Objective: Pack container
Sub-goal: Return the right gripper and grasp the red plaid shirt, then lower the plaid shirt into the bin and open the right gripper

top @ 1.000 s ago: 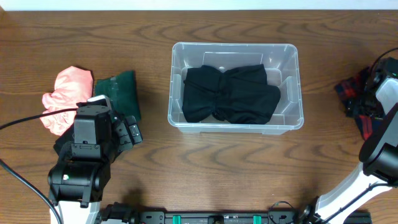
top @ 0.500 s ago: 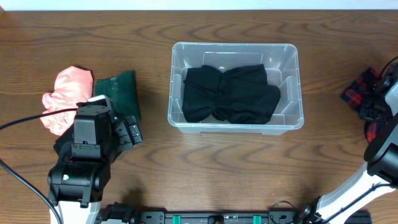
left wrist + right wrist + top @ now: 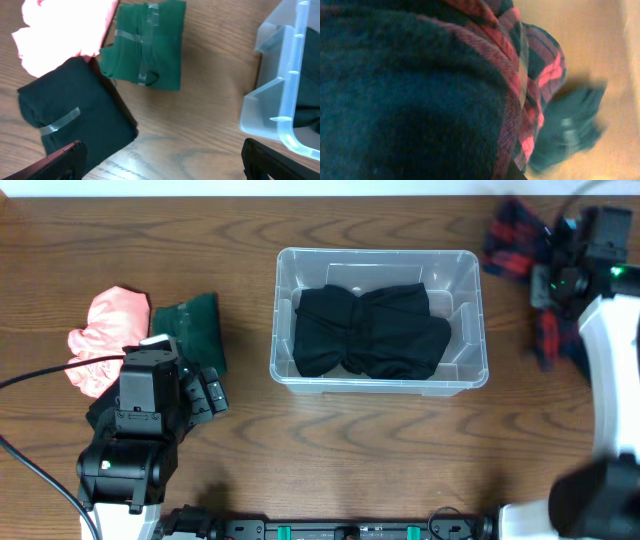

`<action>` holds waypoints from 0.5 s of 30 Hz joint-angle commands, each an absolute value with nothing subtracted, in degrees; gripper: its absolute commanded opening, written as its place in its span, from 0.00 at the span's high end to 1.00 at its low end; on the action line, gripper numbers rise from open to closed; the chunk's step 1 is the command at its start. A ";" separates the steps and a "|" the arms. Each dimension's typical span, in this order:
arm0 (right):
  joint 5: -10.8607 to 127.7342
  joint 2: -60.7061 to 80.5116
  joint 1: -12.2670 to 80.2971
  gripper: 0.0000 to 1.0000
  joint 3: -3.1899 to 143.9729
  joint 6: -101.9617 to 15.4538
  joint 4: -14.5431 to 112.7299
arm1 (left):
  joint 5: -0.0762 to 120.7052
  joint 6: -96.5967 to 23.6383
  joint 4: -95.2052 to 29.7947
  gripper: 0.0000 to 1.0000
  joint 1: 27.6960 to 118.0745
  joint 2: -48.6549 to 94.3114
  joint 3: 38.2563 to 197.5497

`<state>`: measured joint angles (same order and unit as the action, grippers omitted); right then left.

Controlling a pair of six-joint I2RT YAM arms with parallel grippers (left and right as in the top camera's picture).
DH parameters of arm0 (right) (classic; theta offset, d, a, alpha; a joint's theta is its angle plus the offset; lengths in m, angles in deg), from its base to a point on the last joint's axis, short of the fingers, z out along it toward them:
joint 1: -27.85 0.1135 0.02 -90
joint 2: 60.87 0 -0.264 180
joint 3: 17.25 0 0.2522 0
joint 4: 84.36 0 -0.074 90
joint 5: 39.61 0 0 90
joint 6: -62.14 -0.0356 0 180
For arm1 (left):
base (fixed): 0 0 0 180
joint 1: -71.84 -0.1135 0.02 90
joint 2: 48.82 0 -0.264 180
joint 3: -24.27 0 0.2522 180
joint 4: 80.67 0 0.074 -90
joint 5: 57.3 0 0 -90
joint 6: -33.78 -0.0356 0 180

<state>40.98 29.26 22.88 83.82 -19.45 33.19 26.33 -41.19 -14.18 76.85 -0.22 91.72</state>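
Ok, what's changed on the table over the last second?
The right gripper swung from the table's right edge toward its far right corner, carrying the plaid cloth, now beside the container's far right corner. It appears gripped, though the fingers are hidden. Unchanged: the open left gripper, the pink cloth, green cloth, black cloth, and the black garment in the container.
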 commanded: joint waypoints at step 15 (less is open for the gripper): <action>40.13 30.13 55.25 0.99 84.89 -24.63 25.85 | 24.08 -40.93 -13.79 0.02 76.61 -0.22 92.68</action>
<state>41.22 26.02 53.65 84.85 -21.72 26.66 24.97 -41.19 -14.01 76.85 -0.22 91.72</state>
